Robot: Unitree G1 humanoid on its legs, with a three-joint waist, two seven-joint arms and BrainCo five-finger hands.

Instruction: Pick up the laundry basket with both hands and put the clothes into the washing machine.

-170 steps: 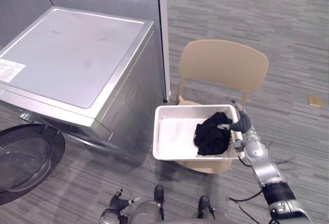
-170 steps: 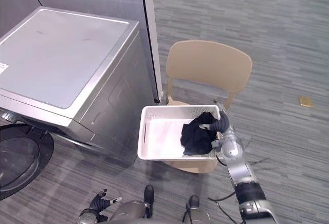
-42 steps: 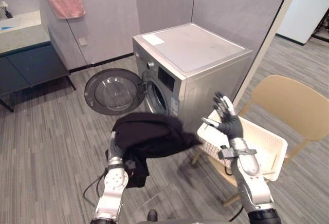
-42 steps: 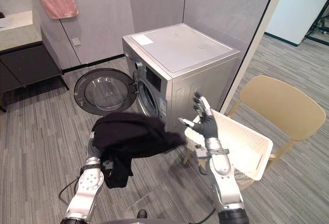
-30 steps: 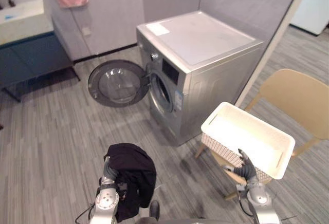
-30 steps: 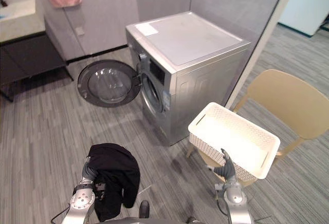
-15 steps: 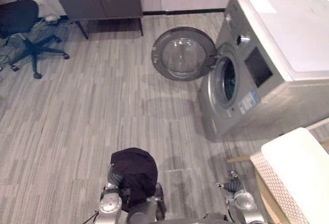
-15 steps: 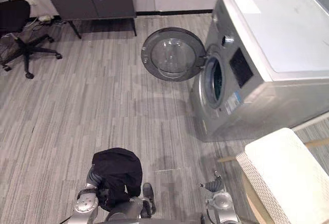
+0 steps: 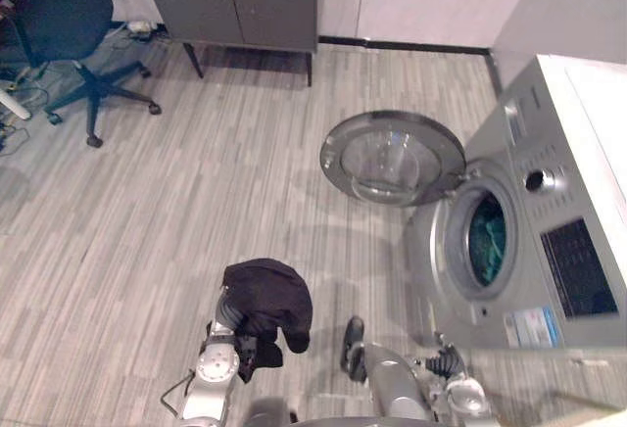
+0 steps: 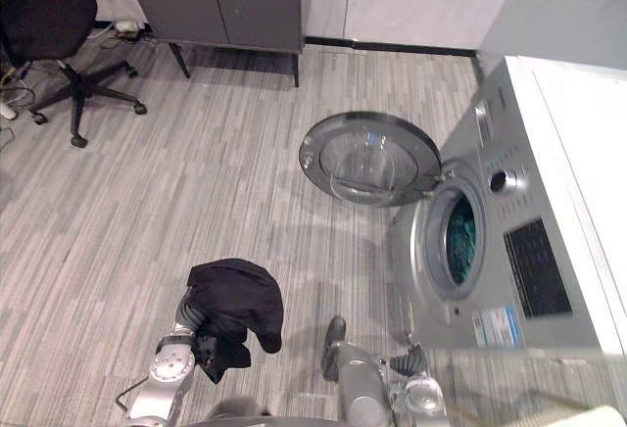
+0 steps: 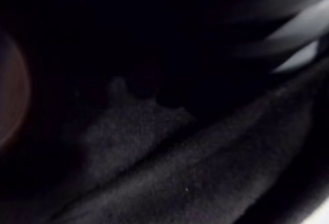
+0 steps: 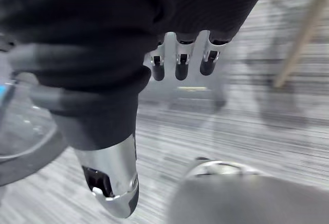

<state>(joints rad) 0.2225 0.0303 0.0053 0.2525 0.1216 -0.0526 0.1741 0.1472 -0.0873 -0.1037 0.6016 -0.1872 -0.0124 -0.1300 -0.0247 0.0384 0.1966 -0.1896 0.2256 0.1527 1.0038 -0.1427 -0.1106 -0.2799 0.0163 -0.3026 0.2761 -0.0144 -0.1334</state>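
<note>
Ahead of your right hand (image 9: 447, 361) and off to the outer side of its fingers (image 12: 178, 69) stands the washing machine (image 9: 549, 251). Its round door (image 9: 392, 158) is swung wide open, lying farther out than either hand and across the stretch between them. Inside the drum you can see some teal cloth (image 9: 487, 241). Nothing sits between the right fingers and the machine's front. Those fingers hang loose and hold nothing, the thumb apart from them.

The black garment (image 9: 265, 295) is draped over your left hand (image 10: 193, 314), bunched into a dome with a fold drooping toward the right-hand side. It covers the fingers, and the left wrist view gives dark cloth, so you cannot tell how they are set.

The floor (image 9: 176, 212) is grey plank-patterned. Well beyond the left fingers, an office chair (image 9: 59, 25) stands at the far left. A dark cabinet (image 9: 235, 1) on legs stands against the back wall.
</note>
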